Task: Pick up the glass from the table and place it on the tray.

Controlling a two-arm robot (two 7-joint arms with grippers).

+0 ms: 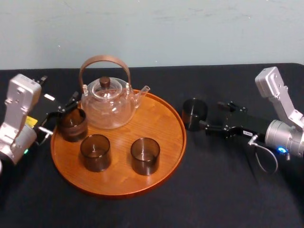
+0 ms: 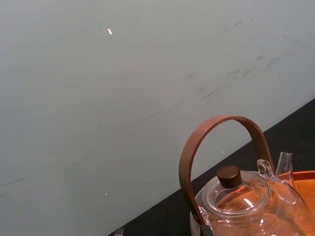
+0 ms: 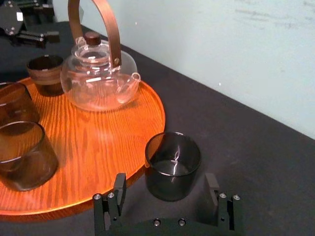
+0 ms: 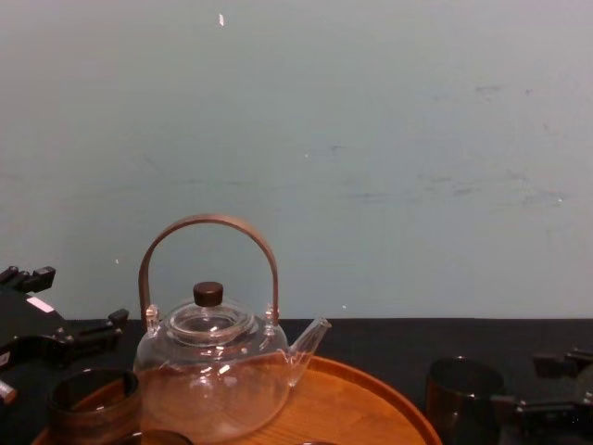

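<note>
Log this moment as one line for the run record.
right gripper open at glass on table | left gripper open beside tray, left edge | tray holds teapot, three glasses

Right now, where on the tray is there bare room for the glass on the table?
Free: the tray's right side, between teapot, front-right glass and rim. Crowded: the left, with teapot, two glasses, left gripper. The right gripper, jaws open, sits just right of the table glass.

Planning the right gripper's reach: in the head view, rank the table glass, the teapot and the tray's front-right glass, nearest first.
1. Table glass, right of the tray, at the right gripper.
2. Front-right glass, on the tray's near side.
3. Teapot, at the tray's back left.
</note>
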